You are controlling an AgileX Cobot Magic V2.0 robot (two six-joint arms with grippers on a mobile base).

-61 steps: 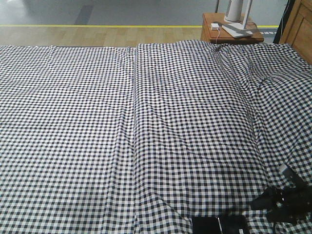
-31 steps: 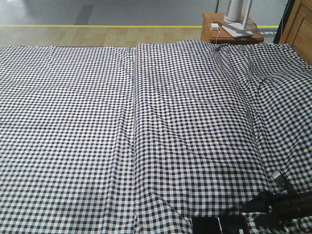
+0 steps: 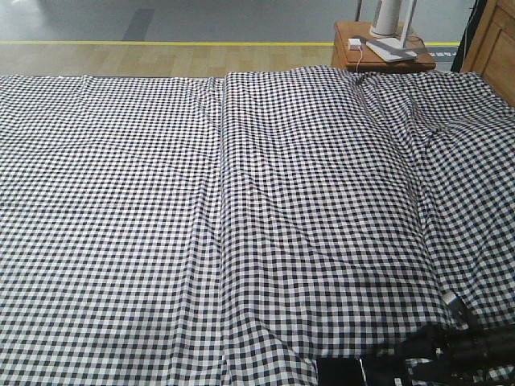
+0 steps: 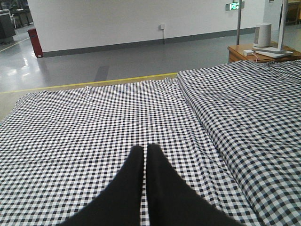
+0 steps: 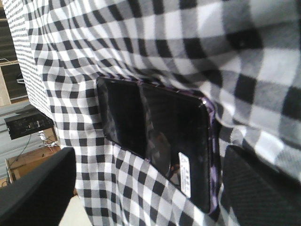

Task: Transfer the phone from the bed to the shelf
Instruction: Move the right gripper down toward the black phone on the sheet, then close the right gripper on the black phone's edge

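The phone (image 5: 160, 132) is a glossy black slab with a purplish edge and a small white sticker. It lies on the bed (image 3: 241, 201), whose check cloth folds over one corner of it. In the front view the phone (image 3: 360, 371) sits at the bottom edge. My right gripper (image 5: 149, 169) is open, with its fingers (image 5: 40, 188) spread wide on either side of the phone's near end, and it is not holding the phone. From the front, the right gripper (image 3: 426, 358) is just right of the phone. My left gripper (image 4: 146, 149) hovers shut over the cloth, holding nothing. The wooden shelf (image 3: 495, 40) stands at the far right.
A small brown bedside table (image 3: 378, 55) holds a white lamp base and a charger beyond the bed's far edge. A deep crease (image 3: 422, 185) runs down the cloth on the right. Grey floor with a yellow line (image 3: 161, 42) lies behind the bed.
In the front view, my right gripper has dropped lower and shifted left, ending close beside the phone. The phone and the cloth have not moved.
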